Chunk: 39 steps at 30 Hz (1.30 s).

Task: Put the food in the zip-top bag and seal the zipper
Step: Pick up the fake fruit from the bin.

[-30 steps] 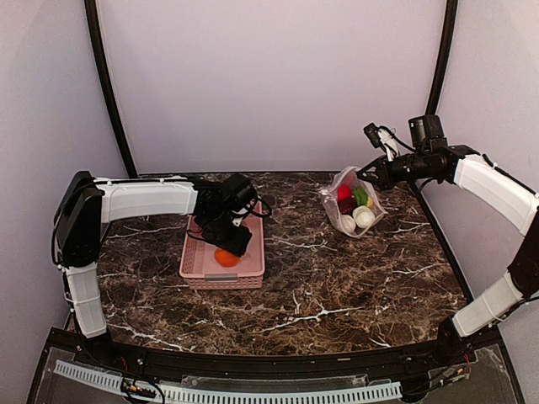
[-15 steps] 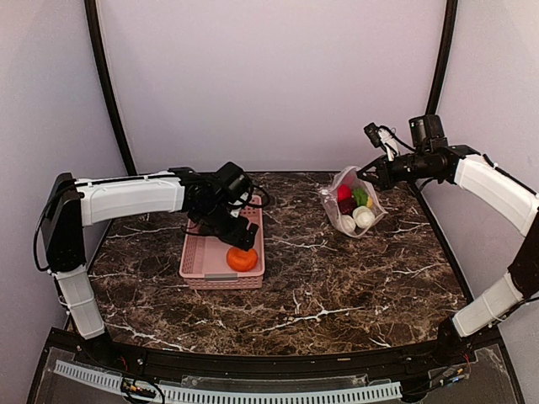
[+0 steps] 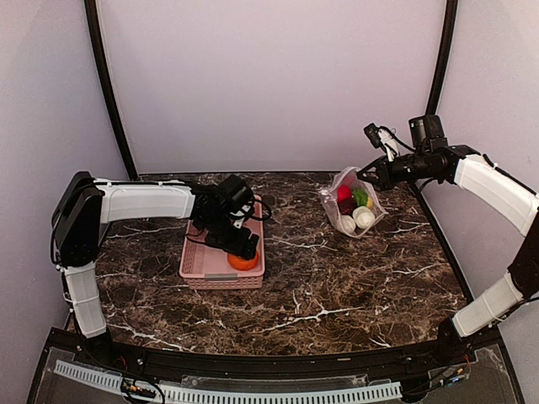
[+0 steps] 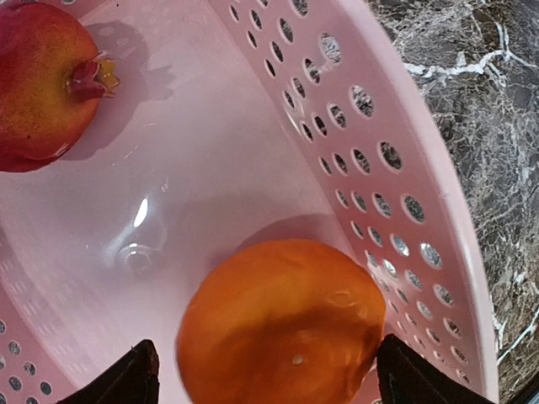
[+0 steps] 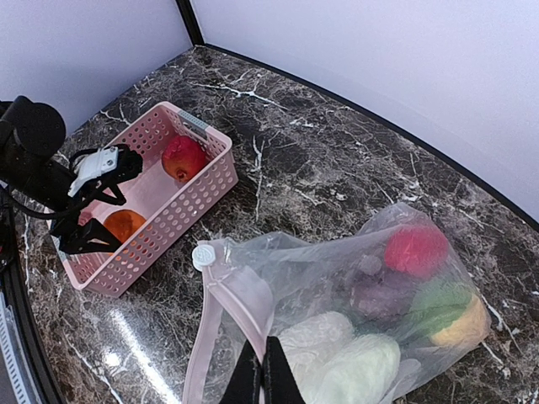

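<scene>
An orange toy fruit (image 4: 282, 324) lies in the pink basket (image 3: 202, 263) at its near right corner, between the open fingertips of my left gripper (image 4: 261, 379); it also shows in the top view (image 3: 244, 262). A red-yellow pomegranate (image 4: 42, 80) lies at the basket's far end. My right gripper (image 5: 263, 370) is shut on the pinkish zipper strip (image 5: 244, 295) of the clear zip-top bag (image 3: 352, 202), holding its mouth up. Inside the bag are red (image 5: 417, 250), dark purple, green, yellow and white (image 5: 358, 370) pieces.
The dark marble table (image 3: 337, 278) lies between basket and bag. Black frame posts (image 3: 105, 84) stand at the back corners, with light walls behind. The bag sits near the table's back right edge.
My left gripper has opened wider around the orange fruit at the basket's near right corner. The right arm and the bag have not moved.
</scene>
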Tool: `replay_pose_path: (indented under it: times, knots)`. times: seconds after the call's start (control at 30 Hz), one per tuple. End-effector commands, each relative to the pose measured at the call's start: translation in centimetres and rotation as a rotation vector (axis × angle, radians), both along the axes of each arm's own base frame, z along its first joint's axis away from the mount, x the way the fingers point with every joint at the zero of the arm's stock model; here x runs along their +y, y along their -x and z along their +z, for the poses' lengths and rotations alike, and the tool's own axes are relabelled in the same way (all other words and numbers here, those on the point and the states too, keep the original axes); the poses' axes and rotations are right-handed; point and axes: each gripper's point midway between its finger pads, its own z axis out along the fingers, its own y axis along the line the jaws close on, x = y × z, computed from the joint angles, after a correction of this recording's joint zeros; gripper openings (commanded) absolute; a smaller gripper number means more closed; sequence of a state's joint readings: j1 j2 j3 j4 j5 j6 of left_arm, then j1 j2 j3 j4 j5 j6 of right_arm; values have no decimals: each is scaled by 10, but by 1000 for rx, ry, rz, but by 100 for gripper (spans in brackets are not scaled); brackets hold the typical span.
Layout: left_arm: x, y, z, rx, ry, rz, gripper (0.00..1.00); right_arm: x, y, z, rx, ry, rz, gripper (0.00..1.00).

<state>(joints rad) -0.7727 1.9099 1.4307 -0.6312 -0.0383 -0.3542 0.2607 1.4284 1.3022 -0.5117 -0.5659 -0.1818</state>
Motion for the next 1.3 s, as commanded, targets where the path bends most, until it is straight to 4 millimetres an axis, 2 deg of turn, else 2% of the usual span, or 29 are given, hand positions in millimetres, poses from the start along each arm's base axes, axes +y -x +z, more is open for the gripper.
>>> replay_pose_path:
  times: [0.0,0.17,0.3,0.53,0.73,0.97,1.0,1.03,1.07,1.1,1.23,1.27]
  knots:
    - [0,1,-17,40,-6,-14,87,1,4,14,-37,-20,18,0]
    - [7,-4,-22,26,-63,-12,77,2,3,13,-31,-19,19,0]
    - [9,-3,-14,28,-78,-15,66,2,2,14,-28,-19,19,0]
    - [19,-3,22,-23,-90,-19,62,3,0,11,-20,-16,20,0]
    - [17,-9,69,-117,-33,-32,62,4,-4,14,-20,-13,20,0]
    - [-11,-11,145,-319,190,-100,61,7,-8,23,-20,-11,30,0]
    - [-22,-11,167,-378,270,-125,61,8,-9,25,-21,-10,34,0]
    - [-25,-7,166,-386,291,-146,61,10,-9,26,-21,-8,38,0]
    - [-39,-4,188,-437,391,-183,61,11,-10,27,-18,-6,41,0]
    - [-47,-5,196,-474,451,-198,60,13,-10,28,-18,-4,46,0]
    - [-84,22,232,-524,636,-342,60,23,-9,33,-13,6,73,0]
    - [-90,26,234,-525,649,-367,60,26,-8,35,-13,8,80,0]
